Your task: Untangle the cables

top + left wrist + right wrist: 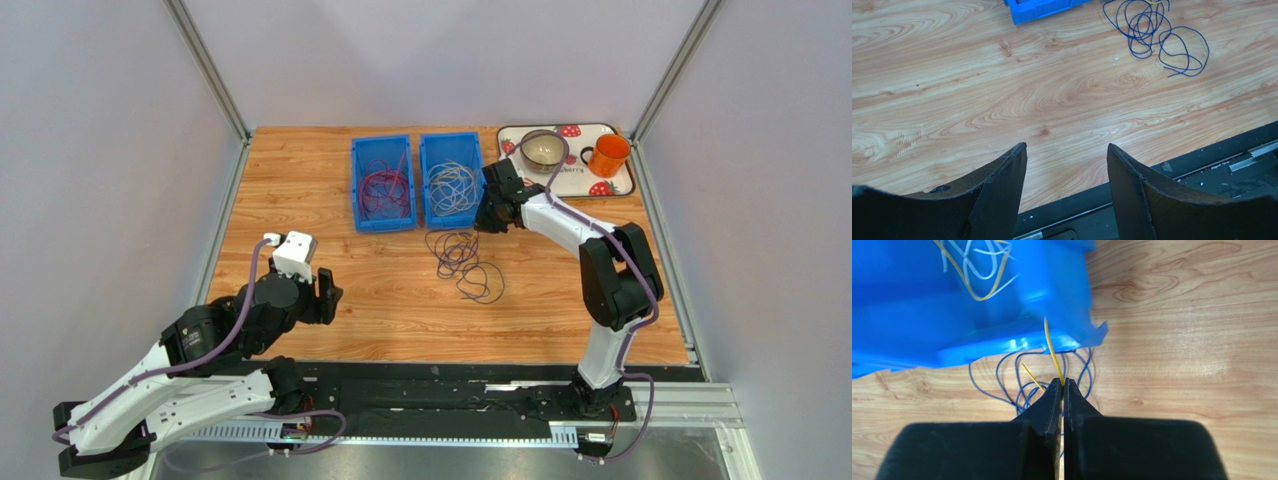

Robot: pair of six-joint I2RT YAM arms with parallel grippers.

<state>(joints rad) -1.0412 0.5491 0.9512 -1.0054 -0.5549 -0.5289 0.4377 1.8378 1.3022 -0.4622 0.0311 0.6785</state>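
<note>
A dark blue-black cable (465, 262) lies in loose loops on the wooden table, just in front of two blue bins. The left bin (357, 190) holds dark red cables (385, 188). Pale cables (453, 186) fill the right bin (478, 185). My right gripper (1062, 382) is shut on a thin yellow cable (1052, 350) that runs up over the right bin's near wall (1002, 347), with dark loops (997, 377) below it. My left gripper (1067, 150) hangs open and empty over bare wood near the front edge, far from the dark tangle (1152, 35).
A strawberry-print tray (620, 185) at the back right carries a metal bowl (543, 150) and an orange mug (609, 154). A black rail (450, 385) runs along the table's near edge. Grey walls and metal posts close in both sides.
</note>
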